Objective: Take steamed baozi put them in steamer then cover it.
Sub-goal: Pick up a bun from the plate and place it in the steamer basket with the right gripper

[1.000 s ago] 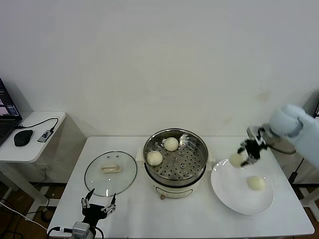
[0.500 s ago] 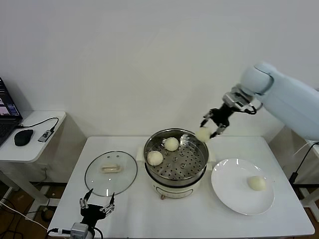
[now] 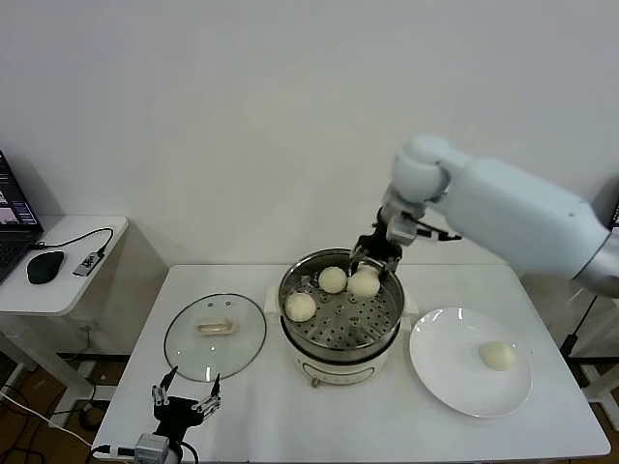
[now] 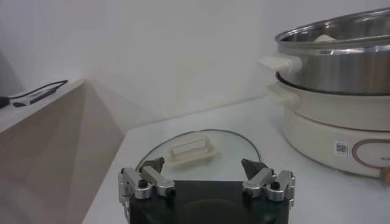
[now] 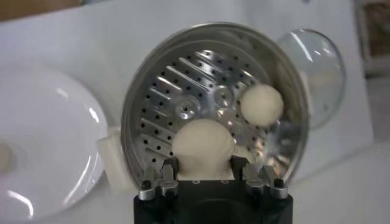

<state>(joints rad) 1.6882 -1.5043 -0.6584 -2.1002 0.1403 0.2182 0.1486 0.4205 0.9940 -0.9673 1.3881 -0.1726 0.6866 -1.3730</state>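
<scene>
Far to the left of the steamer (image 3: 339, 311), a low side table (image 3: 58, 280) carries a black mouse (image 3: 44, 267), a cabled adapter (image 3: 87, 262) and the edge of a laptop (image 3: 14, 224). The white work table (image 3: 290, 416) holds everything else. The left gripper (image 3: 186, 404) sits at the table's near edge, left of the steamer, its jaws spread wide with nothing between them; the left wrist view shows the same gripper (image 4: 206, 180) with its fingertips apart just short of the cover (image 4: 192, 155).

The cover (image 3: 215, 334), a clear glass lid with a cream handle, lies flat on the table just beside the steamer's left side. The steamer (image 5: 210, 103) stands open at mid-table, its perforated tray exposed. Two baozi rest on the tray: one baozi at the steamer's left side (image 3: 300, 306) and one baozi toward its back rim (image 3: 332, 279).

The right gripper (image 3: 371, 265) reaches down over the steamer's back rim with its jaws partly closed on a third baozi (image 3: 364, 282), which hangs just right of the back bun and above the tray. The right wrist view shows this held bun (image 5: 203, 147) pinched between the fingers (image 5: 166, 173) over the tray.

Right of the steamer, close to its side handle, lies a white plate (image 3: 455, 387) with a last baozi (image 3: 497, 356) toward its right half.
</scene>
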